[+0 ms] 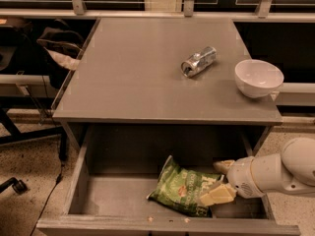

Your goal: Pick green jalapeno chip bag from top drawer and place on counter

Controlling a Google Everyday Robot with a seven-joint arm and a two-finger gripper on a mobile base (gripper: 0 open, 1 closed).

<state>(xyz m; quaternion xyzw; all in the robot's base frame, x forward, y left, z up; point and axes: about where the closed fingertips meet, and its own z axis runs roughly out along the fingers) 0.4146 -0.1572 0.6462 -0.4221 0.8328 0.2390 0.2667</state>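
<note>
The green jalapeno chip bag (181,188) lies crinkled on the floor of the open top drawer (113,200), right of its middle. My gripper (219,181) reaches in from the right on a white arm. One cream finger rests on the bag's right end near the front, and the other sits behind it above the bag's top right corner. The jaws stand apart on either side of that end of the bag. The grey counter (133,77) is above the drawer.
A silver can (199,61) lies on its side on the counter, right of centre. A white bowl (258,77) stands at the counter's right edge. A chair with dark bags (54,48) stands to the left of the cabinet. Railings run behind.
</note>
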